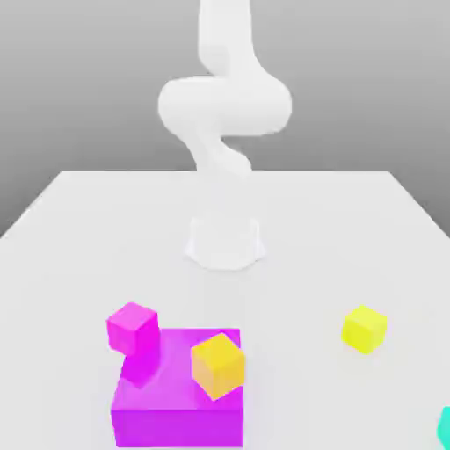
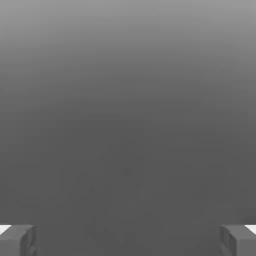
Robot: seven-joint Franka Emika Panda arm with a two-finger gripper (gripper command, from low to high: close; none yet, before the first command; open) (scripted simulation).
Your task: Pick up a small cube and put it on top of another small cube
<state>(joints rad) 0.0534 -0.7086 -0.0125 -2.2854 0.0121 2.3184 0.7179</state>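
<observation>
The small teal cube (image 1: 445, 426) lies at the table's near edge on the exterior view's right, cut off by the picture's border. A lemon-yellow cube (image 1: 364, 329) sits on the table up and to the left of it. An orange-yellow cube (image 1: 217, 365) rests on top of a big magenta block (image 1: 176, 413). My gripper (image 2: 128, 240) is open in the hand view: its two grey fingertips (image 2: 17, 240) stand far apart with nothing between them, facing a plain grey background. The white arm (image 1: 224, 105) is folded high above its base, far from the cubes.
A small magenta cube (image 1: 132, 328) stands by the big magenta block's far left corner. The arm's round base (image 1: 226, 242) sits mid-table on the white tabletop (image 1: 352, 228), which stretches bare behind the cubes.
</observation>
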